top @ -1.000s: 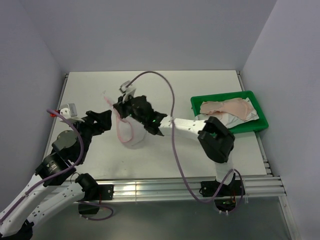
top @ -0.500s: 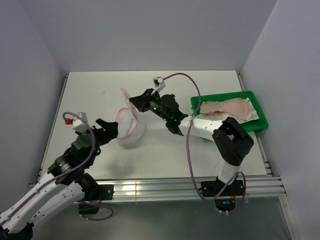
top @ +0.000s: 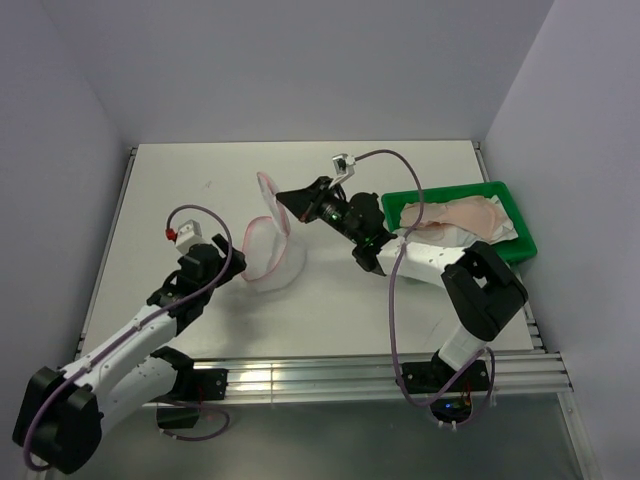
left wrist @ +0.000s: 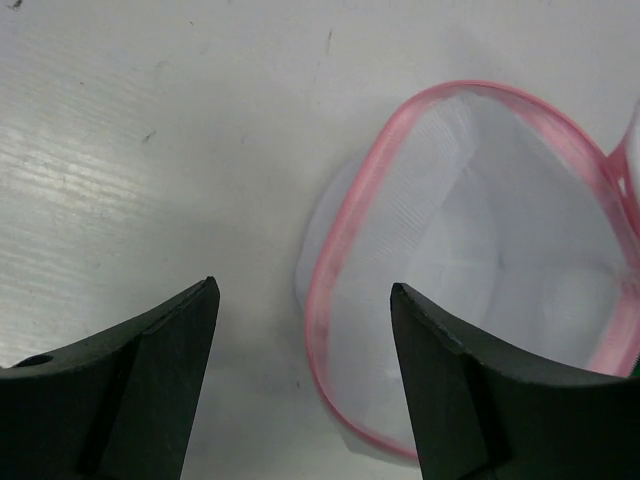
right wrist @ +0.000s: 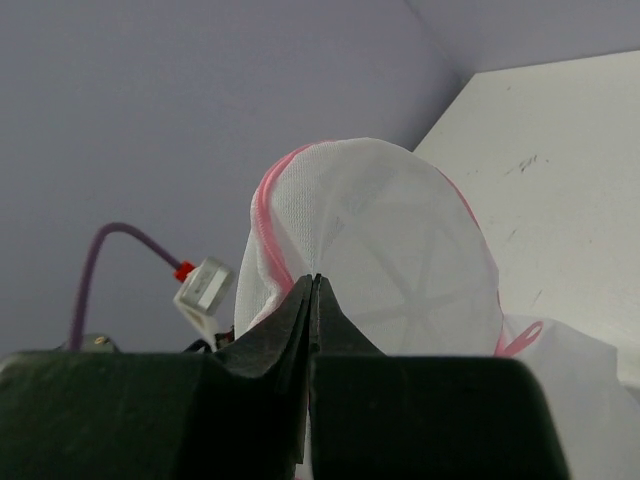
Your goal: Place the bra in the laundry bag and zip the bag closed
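Tabletop: right pincer pinches laundry bag rim.

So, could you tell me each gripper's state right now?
Left gripper: open, holding nothing.
Right gripper: shut on the flap of the laundry bag.

White tabletop, faintly scuffed, filling the middle of the frame. The laundry bag rests on it just left of centre with its pink-rimmed mouth open. A green tray sits at the right edge, well apart from it.
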Controlling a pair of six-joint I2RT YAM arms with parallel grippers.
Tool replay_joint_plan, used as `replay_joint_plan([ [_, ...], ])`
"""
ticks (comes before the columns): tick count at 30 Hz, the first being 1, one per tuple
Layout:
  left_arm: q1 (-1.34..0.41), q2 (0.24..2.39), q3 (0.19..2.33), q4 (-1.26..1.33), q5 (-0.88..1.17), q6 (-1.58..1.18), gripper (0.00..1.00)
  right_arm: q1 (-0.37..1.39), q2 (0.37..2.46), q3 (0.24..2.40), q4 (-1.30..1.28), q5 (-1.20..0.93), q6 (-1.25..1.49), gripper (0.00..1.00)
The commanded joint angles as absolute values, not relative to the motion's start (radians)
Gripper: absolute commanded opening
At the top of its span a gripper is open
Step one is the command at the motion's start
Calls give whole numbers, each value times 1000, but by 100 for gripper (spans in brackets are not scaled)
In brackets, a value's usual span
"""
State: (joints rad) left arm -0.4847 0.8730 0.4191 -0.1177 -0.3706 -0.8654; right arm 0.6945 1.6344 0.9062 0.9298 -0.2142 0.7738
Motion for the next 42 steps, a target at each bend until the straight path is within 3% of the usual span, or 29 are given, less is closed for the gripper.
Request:
replay_joint_plan([
  [1, -456, 934, 402, 79, -265, -838, 75, 680, 1574, 882, 1014, -253, 793, 0],
  [7, -445, 1031, 374, 205, -163, -841, 73, 661, 1572, 864, 1034, -279, 813, 0],
  [9, -443, 1043, 342, 262, -123, -836, 66, 660, 1581, 865, 1040, -285, 822, 0],
  [10, -443, 1061, 341, 274, -123, -838, 47, 658, 1586, 864, 1048, -287, 825, 0],
  [13, -443, 1063, 356, 239, -162, -828, 7, 658, 1600, 862, 1058, -293, 839, 0],
  [14, -443, 1057, 360, 215, -173, -827, 2, 658, 1601, 862, 1060, -293, 845, 0],
  [25, -436, 735, 448, -110, -432, -893, 0, 664, 1689, 920, 1104, -304, 925, 0],
  [35, -378, 683, 571, -327, -661, -917, 0, 772, 1834, 983, 1161, -199, 1014, 0],
  [42, -273, 629, 554, -340, -660, -922, 0, 792, 1917, 988, 1178, -181, 1048, 0],
])
